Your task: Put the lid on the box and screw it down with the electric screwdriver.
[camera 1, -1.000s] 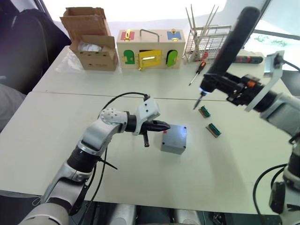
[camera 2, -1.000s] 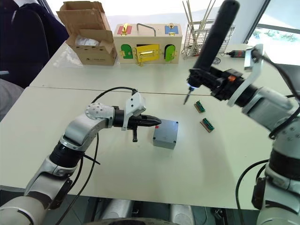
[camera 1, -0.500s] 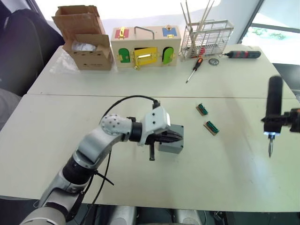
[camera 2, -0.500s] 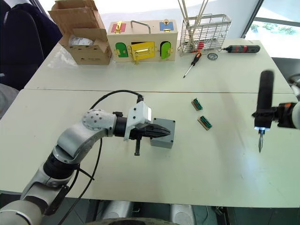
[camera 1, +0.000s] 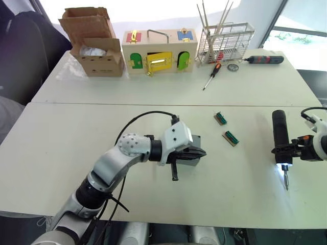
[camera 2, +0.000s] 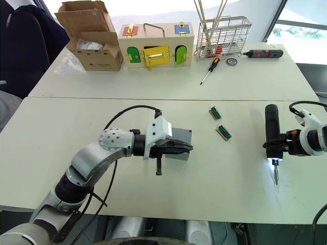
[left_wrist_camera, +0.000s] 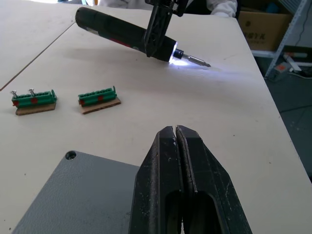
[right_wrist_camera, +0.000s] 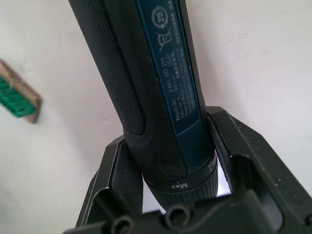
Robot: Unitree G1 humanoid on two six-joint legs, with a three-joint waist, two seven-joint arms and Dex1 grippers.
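The grey box sits mid-table with the flat grey lid on top; a corner screw hole shows. My left gripper is shut and empty. Its fingers lie over the lid, reaching past its right edge and hiding most of the box. At the right edge of the table my right gripper is shut on the electric screwdriver. The dark tool is held low over the table, its bit pointing toward the front edge and its tip light on. The right wrist view shows the fingers clamped around its barrel.
Two green terminal blocks lie between the box and the screwdriver. Along the back stand a cardboard carton, a wooden box with coloured doors and a wire rack. A hand screwdriver and a black tool lie near them.
My right arm swung the electric screwdriver from high over the table's middle out to the right and down low. My left gripper slid rightward across the box top.
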